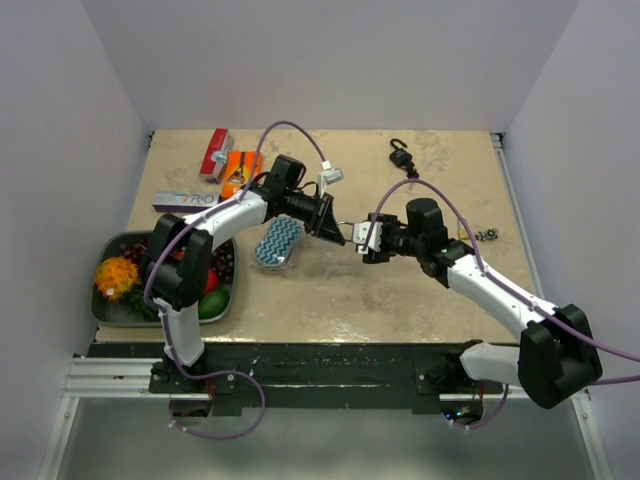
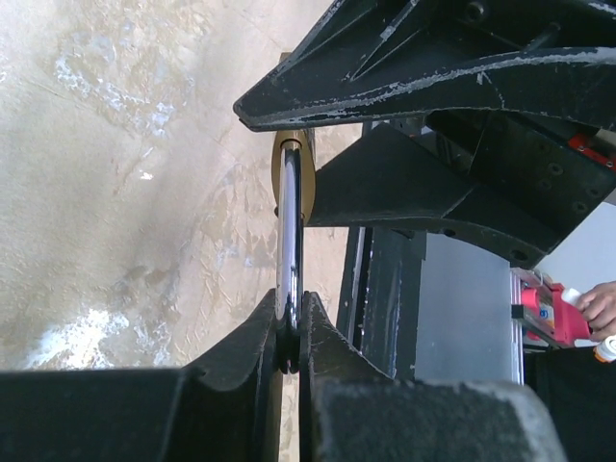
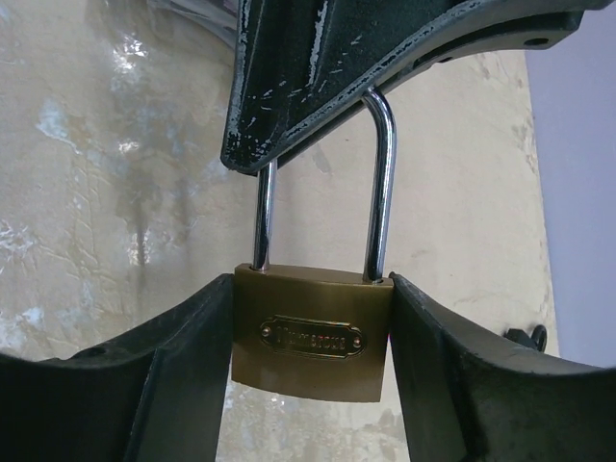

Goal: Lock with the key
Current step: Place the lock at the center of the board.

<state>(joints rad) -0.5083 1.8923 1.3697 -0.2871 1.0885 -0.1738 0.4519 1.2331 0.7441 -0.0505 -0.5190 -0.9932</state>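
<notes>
The padlock (image 1: pixel 352 232) hangs in mid-air over the centre of the worktop (image 1: pixel 320 300), with both legs of its shackle (image 2: pixel 289 241) seated in the brass body (image 3: pixel 313 332). At its 9 o'clock the left claw (image 2: pixel 292 322) pinches the shackle tight, likely about to let go and leave the lock to the right claw. At its 3 o'clock the right claw (image 3: pixel 313 289) hugs the body at a medium spread, fingers against both flanks, probably bracing it for key entry. A small dark item (image 1: pixel 490 234), perhaps the key, lies at the worktop's 3 o'clock edge.
</notes>
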